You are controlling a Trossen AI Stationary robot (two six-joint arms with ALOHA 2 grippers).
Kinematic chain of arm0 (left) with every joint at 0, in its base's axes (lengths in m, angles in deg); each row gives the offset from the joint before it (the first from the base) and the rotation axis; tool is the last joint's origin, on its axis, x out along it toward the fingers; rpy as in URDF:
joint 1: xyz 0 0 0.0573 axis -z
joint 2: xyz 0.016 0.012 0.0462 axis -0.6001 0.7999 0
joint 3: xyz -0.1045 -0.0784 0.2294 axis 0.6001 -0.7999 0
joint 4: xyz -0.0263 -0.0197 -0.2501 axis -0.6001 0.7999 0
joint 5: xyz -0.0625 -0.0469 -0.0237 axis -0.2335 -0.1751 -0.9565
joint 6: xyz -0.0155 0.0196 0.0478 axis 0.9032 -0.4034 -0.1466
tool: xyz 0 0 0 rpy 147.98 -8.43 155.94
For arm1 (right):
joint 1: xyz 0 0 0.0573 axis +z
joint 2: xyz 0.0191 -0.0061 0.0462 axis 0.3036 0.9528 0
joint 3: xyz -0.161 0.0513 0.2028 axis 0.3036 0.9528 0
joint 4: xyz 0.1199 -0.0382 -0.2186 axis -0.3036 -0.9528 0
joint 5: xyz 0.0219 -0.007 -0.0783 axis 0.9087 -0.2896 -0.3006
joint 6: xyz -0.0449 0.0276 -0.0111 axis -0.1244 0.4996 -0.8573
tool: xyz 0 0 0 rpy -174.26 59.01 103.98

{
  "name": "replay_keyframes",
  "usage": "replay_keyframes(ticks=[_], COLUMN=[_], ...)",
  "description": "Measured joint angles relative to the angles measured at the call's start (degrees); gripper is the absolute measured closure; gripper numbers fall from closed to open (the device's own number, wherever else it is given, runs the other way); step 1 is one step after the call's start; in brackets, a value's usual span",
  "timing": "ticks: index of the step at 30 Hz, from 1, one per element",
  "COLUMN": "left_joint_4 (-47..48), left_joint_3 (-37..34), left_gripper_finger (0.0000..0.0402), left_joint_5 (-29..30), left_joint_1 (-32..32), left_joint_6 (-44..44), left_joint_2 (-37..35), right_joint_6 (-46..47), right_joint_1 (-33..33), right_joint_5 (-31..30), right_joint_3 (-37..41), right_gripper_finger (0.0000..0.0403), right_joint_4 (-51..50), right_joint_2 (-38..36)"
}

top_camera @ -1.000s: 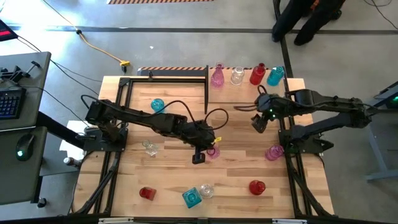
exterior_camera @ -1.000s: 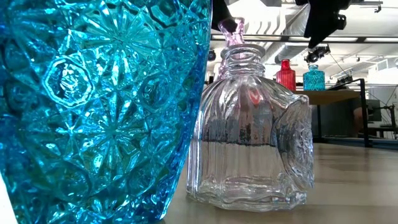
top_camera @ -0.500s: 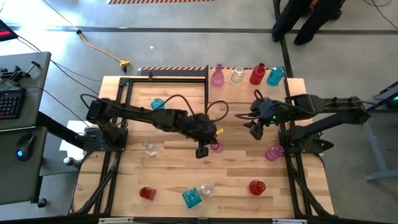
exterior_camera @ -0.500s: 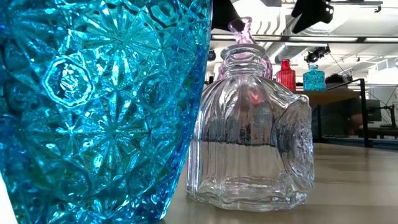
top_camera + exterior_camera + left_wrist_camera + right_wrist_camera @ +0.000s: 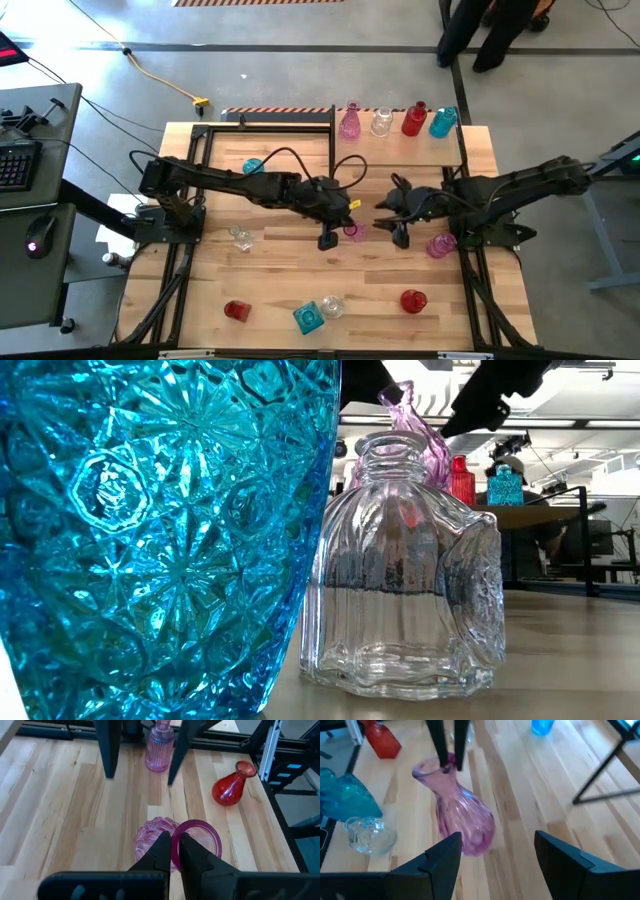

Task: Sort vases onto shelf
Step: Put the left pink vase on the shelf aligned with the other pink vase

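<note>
Near the middle of the high view, the left gripper (image 5: 327,240) pinches the rim of a pink vase (image 5: 352,232), which seems lifted and tilted. The right gripper (image 5: 398,238) waits just beside it, fingers wide apart and empty. Four vases stand on the shelf (image 5: 395,147) at upper right.

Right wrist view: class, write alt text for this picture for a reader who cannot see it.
A pink vase hangs tilted above the wooden table, pinched at its rim by the left gripper. The right gripper faces it with open fingers, not touching. Behind are a red vase, a teal vase and a clear vase.
</note>
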Motion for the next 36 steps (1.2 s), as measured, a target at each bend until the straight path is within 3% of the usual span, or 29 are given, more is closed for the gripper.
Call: replay_keyframes(ticks=[11,21,36], left_joint_4=[-0.6,-0.6,-0.67], left_joint_3=[0.0,0.0,-0.01], left_gripper_finger=[0.0396,0.0396,0.0396], left_joint_5=[0.0,0.0,0.0], left_joint_1=[0.02,0.02,0.04], left_joint_6=[0.02,0.0,-0.07], left_joint_2=[0.0,0.0,0.0], right_joint_6=[-8.78,-13.46,-15.12], right_joint_1=[1.8,4.31,4.8], right_joint_5=[-1.5,-1.49,-2.09], right_joint_3=[6.76,7.81,7.81], right_gripper_finger=[0.0169,0.0169,0.0169], right_joint_4=[12.88,22.07,31.52], right_joint_2=[0.0,0.19,9.17])
